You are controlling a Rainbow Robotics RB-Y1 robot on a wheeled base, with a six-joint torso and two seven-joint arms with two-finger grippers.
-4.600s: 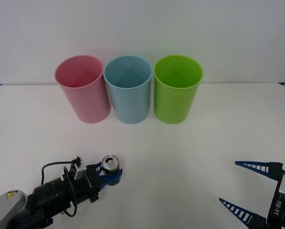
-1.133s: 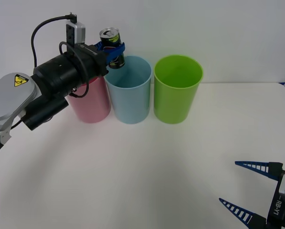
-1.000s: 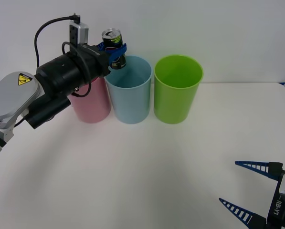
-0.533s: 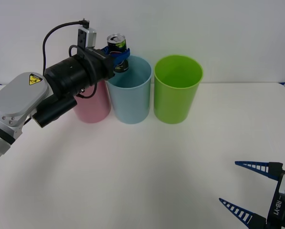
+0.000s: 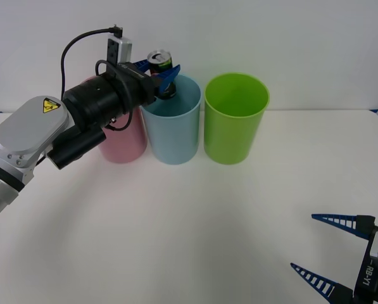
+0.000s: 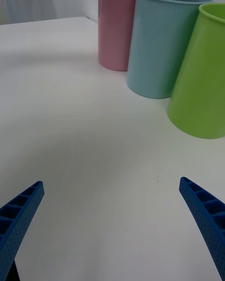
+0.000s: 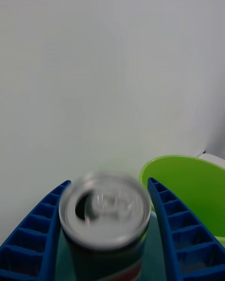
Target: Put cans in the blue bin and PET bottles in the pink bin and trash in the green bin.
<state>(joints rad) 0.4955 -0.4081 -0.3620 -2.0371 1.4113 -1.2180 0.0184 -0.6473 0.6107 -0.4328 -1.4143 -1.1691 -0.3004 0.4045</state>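
The can (image 5: pixel 159 60), silver-topped with a dark body, hangs upright over the mouth of the blue bin (image 5: pixel 171 130). My left gripper (image 5: pixel 157 68) stands open around it, fingers spread to either side. In the left wrist view the can (image 7: pixel 105 210) is blurred between the fingers (image 7: pixel 35 234), with the blue bin's inside (image 7: pixel 153 248) below and the green bin (image 7: pixel 187 178) beyond. The pink bin (image 5: pixel 119 142) stands left of the blue one, the green bin (image 5: pixel 235 120) to its right. My right gripper (image 5: pixel 302 242) rests open at the near right. PET bottles and trash are out of view.
The three bins stand in a row at the back of the white table (image 5: pixel 195 221), close to the wall. The right wrist view shows the pink bin (image 6: pixel 115 23), blue bin (image 6: pixel 161 47) and green bin (image 6: pixel 201 75) beyond my open right gripper (image 6: pixel 111 182).
My left arm lifted the can from the near table and carried it forward over the blue bin. Its fingers have now spread and the can sits slightly lower. The right arm stayed still.
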